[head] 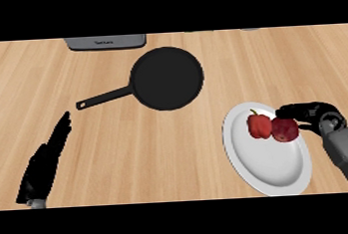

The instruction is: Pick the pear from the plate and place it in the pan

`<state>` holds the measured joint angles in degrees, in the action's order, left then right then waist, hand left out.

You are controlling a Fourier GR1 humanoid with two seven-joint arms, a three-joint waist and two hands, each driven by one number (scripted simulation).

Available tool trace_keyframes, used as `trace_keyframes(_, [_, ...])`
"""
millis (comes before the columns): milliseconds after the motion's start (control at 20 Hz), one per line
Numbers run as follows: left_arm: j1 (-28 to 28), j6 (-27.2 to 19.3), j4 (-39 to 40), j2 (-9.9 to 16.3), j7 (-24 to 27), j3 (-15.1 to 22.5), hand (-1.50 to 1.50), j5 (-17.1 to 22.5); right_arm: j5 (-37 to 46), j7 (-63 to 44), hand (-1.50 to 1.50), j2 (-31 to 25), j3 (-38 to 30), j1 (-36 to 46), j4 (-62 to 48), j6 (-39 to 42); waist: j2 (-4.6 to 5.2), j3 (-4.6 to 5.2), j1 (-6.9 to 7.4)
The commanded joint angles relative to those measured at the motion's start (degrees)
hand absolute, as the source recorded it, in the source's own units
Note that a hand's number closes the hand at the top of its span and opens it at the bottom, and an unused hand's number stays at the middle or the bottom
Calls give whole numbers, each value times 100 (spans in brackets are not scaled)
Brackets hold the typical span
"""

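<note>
The right hand (309, 113) curls by the red pear (284, 129); the other red fruit (259, 125) beside it could get bumped off the plate (272, 171).

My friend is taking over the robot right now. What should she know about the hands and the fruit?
Left hand: open, fingers straight, resting at the lower left, holding nothing.
Right hand: at the plate's right edge, fingers curled toward the red fruit; whether they grip it yet is hard to tell.
Two red fruits lie side by side on the white plate; which is the pear is unclear from here.
The black pan sits up and to the left of the plate, nothing in it, handle pointing left.
Done: right hand reached the plate.
Left: grip the pear, lift it, carry it to the pan, let go.
</note>
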<state>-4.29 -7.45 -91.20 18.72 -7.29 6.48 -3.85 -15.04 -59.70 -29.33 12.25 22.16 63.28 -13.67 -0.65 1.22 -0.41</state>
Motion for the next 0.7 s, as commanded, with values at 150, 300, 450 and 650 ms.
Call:
trace_keyframes(150, [17,175,112,45,47,-195,0,145,1177,-1006,150,782,976,-106,715,-1421,28,-99,19])
trace_keyframes(300, [-56,74,25,2,58,-98,0,24,2157,-1376,150,945,1791,-283,499,-1702,-22,-49,99])
trace_keyframes(450, [38,118,56,69,-57,-114,0,13,3005,-1543,150,831,2187,-361,238,-1748,-31,-16,22])
trace_keyframes(650, [-5,107,84,102,-75,-175,0,22,4293,-1696,150,527,2368,26,292,-2005,-138,-5,-86])
